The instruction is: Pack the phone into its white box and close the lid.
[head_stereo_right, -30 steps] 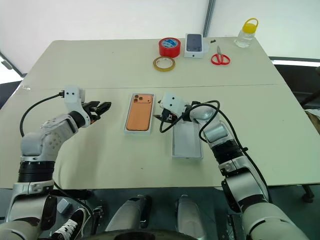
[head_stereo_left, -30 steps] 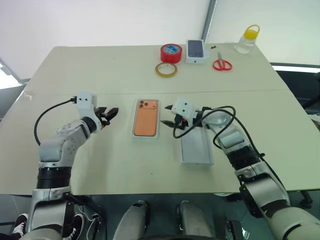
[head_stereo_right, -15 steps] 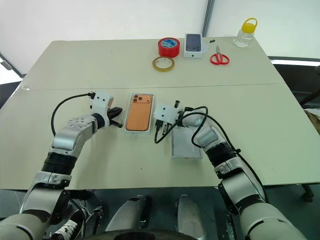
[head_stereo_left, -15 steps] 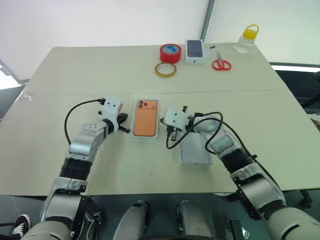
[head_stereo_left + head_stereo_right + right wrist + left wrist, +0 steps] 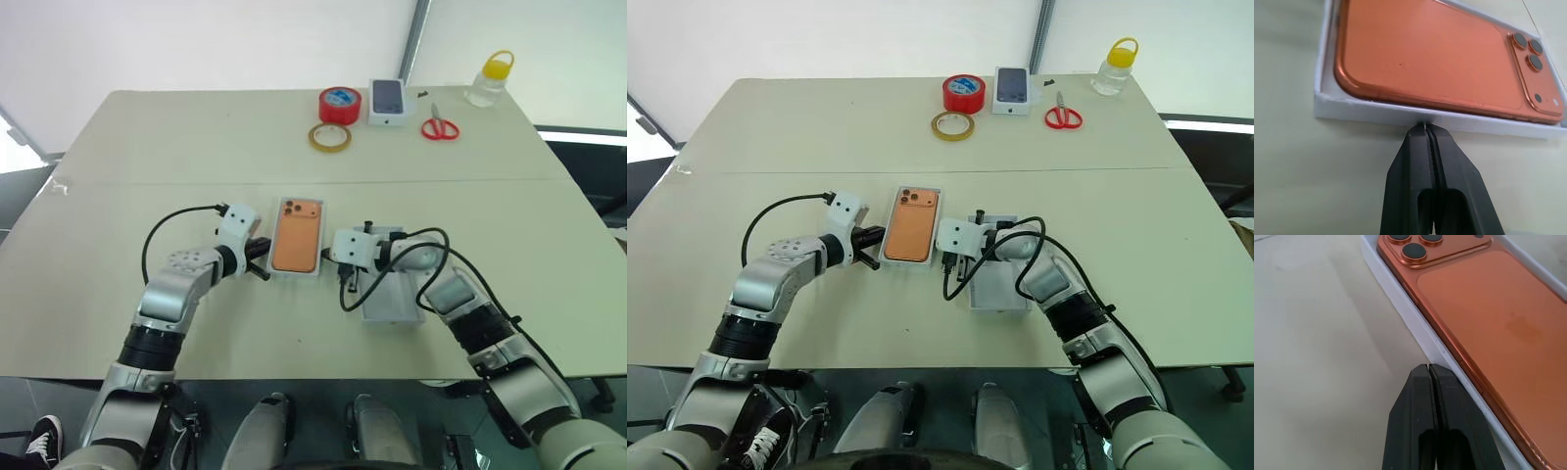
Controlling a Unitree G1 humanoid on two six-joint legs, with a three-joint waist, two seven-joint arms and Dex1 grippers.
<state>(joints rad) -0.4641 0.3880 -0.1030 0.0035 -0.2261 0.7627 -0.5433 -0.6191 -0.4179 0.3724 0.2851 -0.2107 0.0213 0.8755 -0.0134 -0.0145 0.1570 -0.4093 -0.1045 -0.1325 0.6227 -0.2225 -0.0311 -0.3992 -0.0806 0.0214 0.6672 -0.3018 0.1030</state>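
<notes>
While both grippers press shut-fingered against opposite long walls of the box (image 5: pixel 320 238), the phone (image 5: pixel 297 234) lies inside it, back up, lenses at its far end. The left gripper (image 5: pixel 1431 369) has its two fingers closed together, holding nothing, tips at the box's 9 o'clock wall. The right gripper (image 5: pixel 1426 128) is likewise closed on nothing, tips touching the 3 o'clock wall. The lid (image 5: pixel 392 303) lies open side up just beside the box at 4 o'clock, partly under the right arm and its cable.

Far across the table (image 5: pixel 196 137), toward 12 o'clock: a tan tape ring (image 5: pixel 327 137), then a red tape roll (image 5: pixel 338 105), a small box (image 5: pixel 388 102) with a printed phone picture, red scissors (image 5: pixel 440 128), and a yellow-capped bottle (image 5: pixel 489 80) at 1 o'clock.
</notes>
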